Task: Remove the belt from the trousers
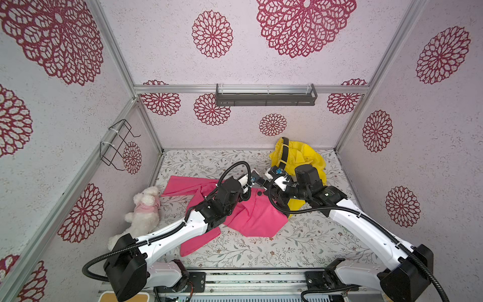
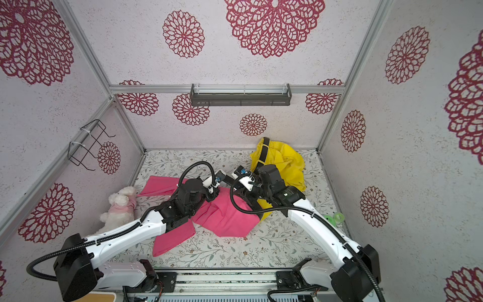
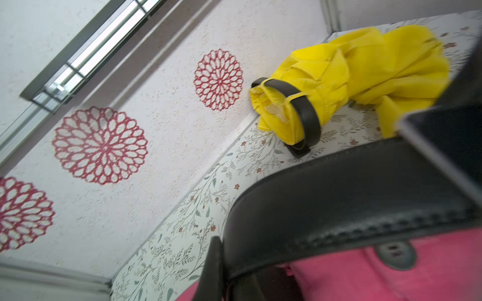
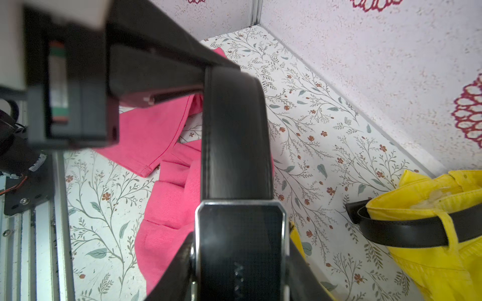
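left gripper is clamped tight on the belt strap, and the right gripper grips the buckle just beside it. belt spans between them, lifted over the pink trousers. yellow trousers sit near the back wall.

Left arm and right arm meet over the pink trousers.
The left gripper is closed on the belt strap; the right gripper clamps the buckle just beside it, wrists facing each other.
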### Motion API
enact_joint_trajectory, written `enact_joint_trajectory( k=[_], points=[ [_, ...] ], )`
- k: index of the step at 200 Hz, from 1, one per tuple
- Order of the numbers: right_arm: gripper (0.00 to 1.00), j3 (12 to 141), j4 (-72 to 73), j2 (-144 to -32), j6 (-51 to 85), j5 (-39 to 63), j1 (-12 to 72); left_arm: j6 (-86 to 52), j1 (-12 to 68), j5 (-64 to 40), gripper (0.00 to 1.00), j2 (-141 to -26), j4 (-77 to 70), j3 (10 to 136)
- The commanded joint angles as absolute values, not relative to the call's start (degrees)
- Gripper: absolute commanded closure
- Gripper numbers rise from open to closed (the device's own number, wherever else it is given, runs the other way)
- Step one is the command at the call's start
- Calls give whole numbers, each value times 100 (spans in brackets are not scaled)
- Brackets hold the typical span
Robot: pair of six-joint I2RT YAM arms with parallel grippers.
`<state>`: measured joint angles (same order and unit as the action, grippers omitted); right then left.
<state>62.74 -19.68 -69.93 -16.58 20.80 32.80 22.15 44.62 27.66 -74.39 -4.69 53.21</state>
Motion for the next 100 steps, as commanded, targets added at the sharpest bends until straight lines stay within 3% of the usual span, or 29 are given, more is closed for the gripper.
enact_joint_trajectory(
  k=[1,51,100],
  points=[
    [100,6289,-2050,-6589,-1367,1816,2975,1372,3745,3451,100,-7002,108,5448],
    [100,6116,-2213,-6387,-1227,1686,2761,-725,1846,2946,100,-6542,1974,5715],
    [100,5958,-2169,-6258,-1138,1751,2613,-2644,-15,908,100,-6398,2516,5204]
  ],
)
